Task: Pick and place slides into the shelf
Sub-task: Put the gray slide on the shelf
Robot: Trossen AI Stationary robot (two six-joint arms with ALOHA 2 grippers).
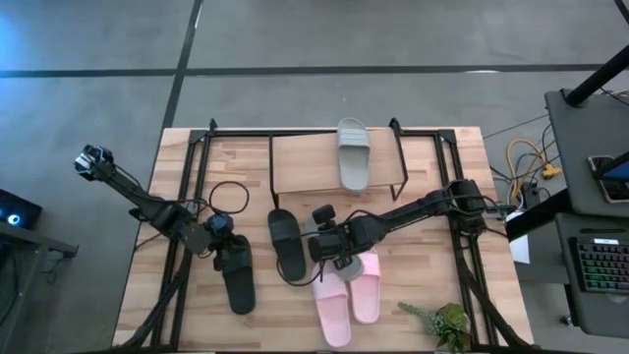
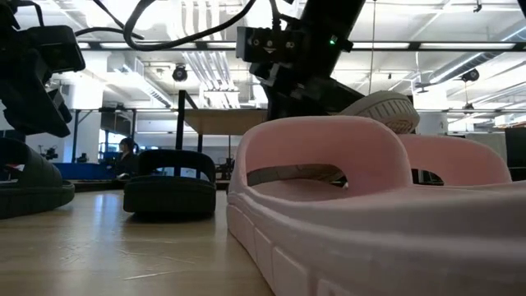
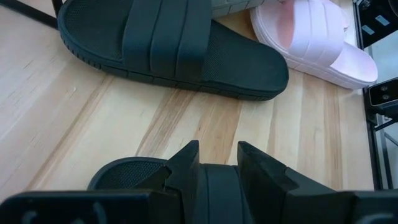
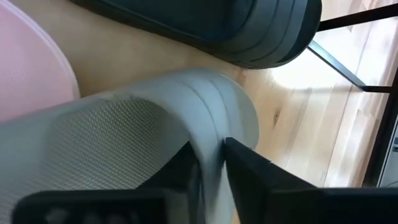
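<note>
A pale grey-green slide lies on the shelf at the table's far side. My left gripper sits over a black slide on the table's left; its strap is below the fingers. The second black slide lies flat in the middle. My right gripper is shut on the other grey-green slide, above the pink pair. My left gripper hovers over the black slide's strap, coming from above and slanting down. The slide rests on the table. My right gripper pinches the grey-green slide's strap between its two fingers. The slide is lifted clear and hangs tilted above the pink pair.
A large black metal frame runs along the table's sides and far edge. A small green plant sits at the near right corner. Cables and a side table with a keyboard are to the right. A person shows far behind.
</note>
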